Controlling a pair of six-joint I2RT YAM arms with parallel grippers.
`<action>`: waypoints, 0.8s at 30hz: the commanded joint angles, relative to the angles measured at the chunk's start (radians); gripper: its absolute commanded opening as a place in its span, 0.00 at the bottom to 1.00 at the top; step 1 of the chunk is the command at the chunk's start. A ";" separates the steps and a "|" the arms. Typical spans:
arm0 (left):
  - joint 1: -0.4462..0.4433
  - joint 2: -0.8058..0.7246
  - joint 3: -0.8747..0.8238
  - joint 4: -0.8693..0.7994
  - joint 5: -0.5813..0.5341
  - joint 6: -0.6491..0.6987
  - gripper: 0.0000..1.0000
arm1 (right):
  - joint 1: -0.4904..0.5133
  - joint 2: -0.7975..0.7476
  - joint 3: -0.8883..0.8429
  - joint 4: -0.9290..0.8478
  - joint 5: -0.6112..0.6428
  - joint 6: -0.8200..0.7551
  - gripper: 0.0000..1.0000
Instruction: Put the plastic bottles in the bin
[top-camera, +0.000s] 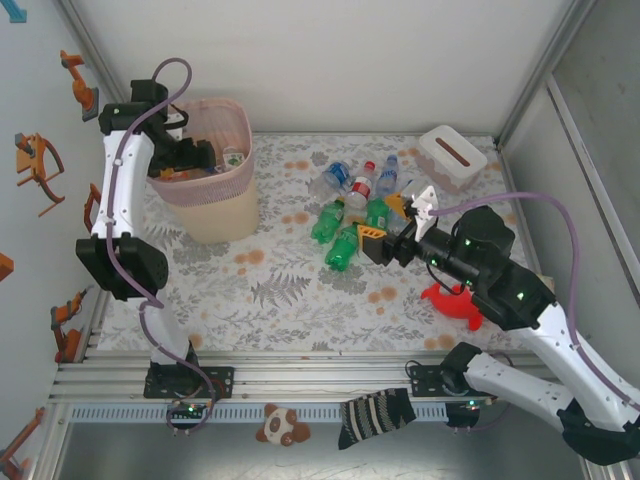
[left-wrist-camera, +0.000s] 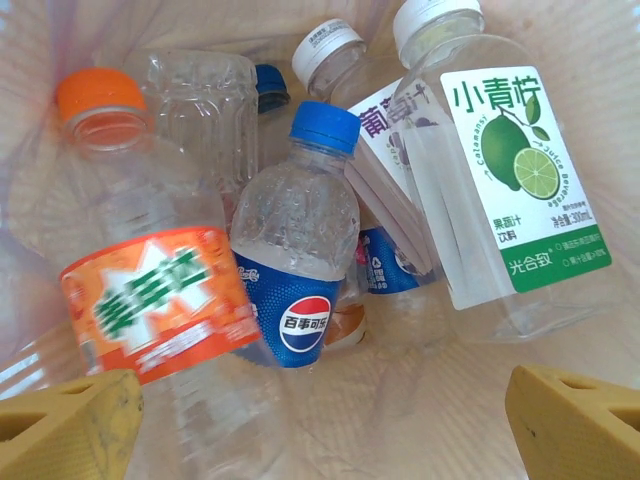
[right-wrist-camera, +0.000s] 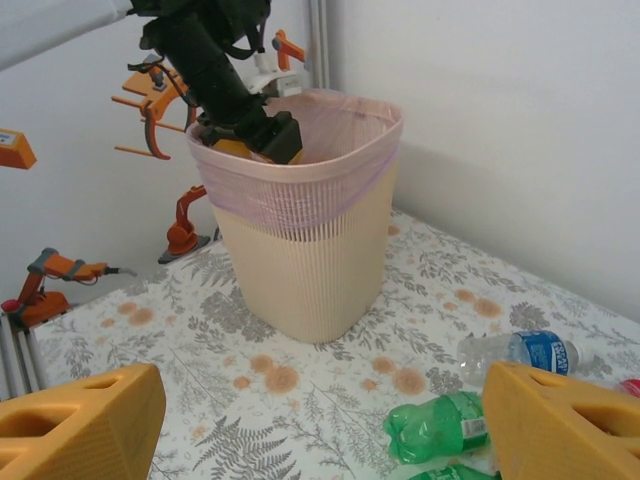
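Note:
My left gripper (top-camera: 198, 160) hangs inside the mouth of the bin (top-camera: 225, 215), a cream ribbed basket with a pink liner. In the left wrist view this gripper (left-wrist-camera: 320, 430) is open and holds nothing. Below it lie several plastic bottles: an orange-labelled one (left-wrist-camera: 150, 290), a blue-capped Pepsi one (left-wrist-camera: 295, 260) and a lime-labelled one (left-wrist-camera: 500, 190). My right gripper (top-camera: 385, 224) is open over a pile of green and clear bottles (top-camera: 350, 215) at mid-table. Between its fingers (right-wrist-camera: 560, 420) I see the bin (right-wrist-camera: 300, 240), a green bottle (right-wrist-camera: 440, 425) and a clear blue-labelled bottle (right-wrist-camera: 520, 352).
A white tissue box (top-camera: 452, 155) stands at the back right. A red toy figure (top-camera: 455, 303) lies beside my right arm. Orange toy arms (top-camera: 40, 165) hang on the left wall. A striped sock (top-camera: 375, 415) and a panda toy (top-camera: 283, 425) lie by the front rail.

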 joint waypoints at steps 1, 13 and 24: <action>0.007 -0.026 0.024 -0.010 0.011 -0.013 0.93 | 0.004 0.002 0.031 -0.002 0.054 0.029 0.82; 0.007 -0.184 0.003 0.054 0.111 -0.033 0.91 | -0.133 0.156 0.071 -0.189 0.271 0.236 0.79; -0.001 -0.438 -0.296 0.336 0.374 -0.137 0.89 | -0.394 0.385 0.089 -0.273 0.177 0.408 0.75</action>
